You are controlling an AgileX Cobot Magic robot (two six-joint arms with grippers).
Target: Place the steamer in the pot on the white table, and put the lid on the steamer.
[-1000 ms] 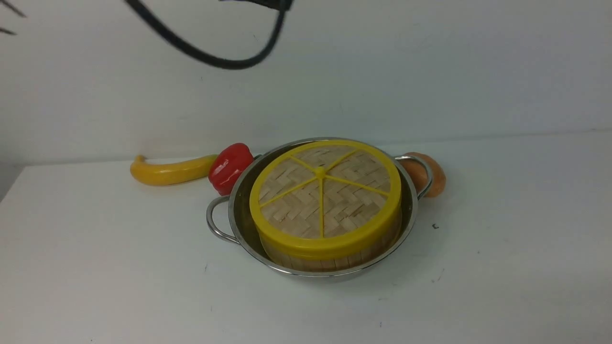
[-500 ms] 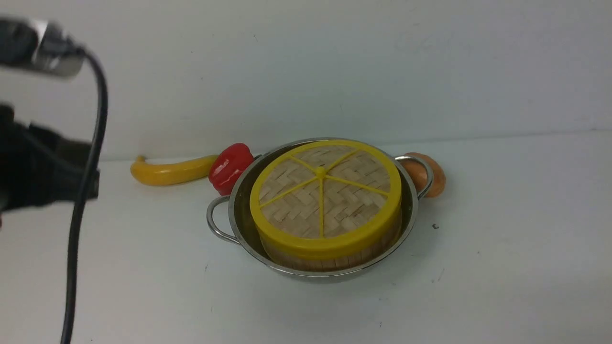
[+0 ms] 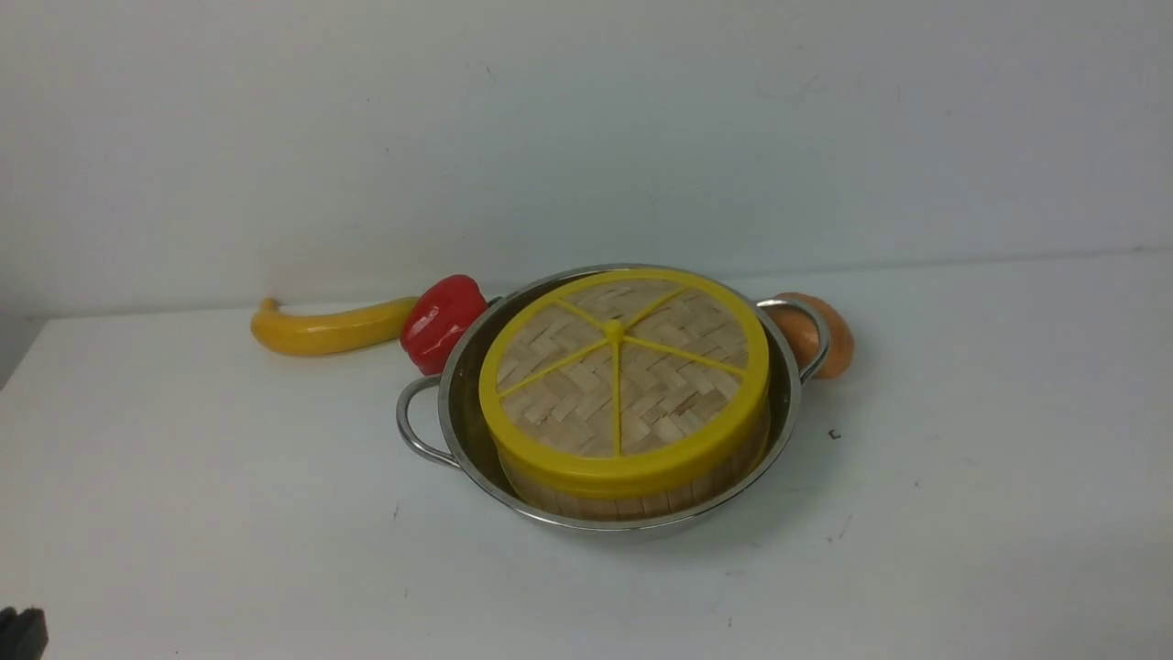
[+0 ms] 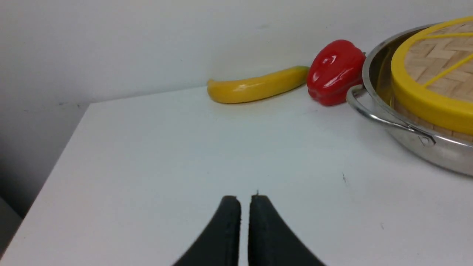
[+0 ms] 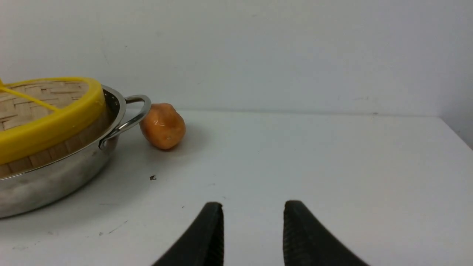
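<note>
One pot (image 3: 440, 403), one steamer (image 3: 632, 500), one lid (image 3: 623, 376), one banana (image 3: 321, 332), one red pepper (image 3: 440, 321), one orange fruit (image 3: 825, 344), one desk (image 3: 229, 513).

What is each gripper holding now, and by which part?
Nothing is held. The left gripper is shut on nothing, the right gripper is open and empty; the lid sits free on the steamer.

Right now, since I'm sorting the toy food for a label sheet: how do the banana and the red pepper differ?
The banana is yellow, long and curved, lying flat; the red pepper is glossy red, short and blocky. The banana lies farther from the pot, while the pepper sits against its rim. Both rest on the white table near the back wall.
</note>
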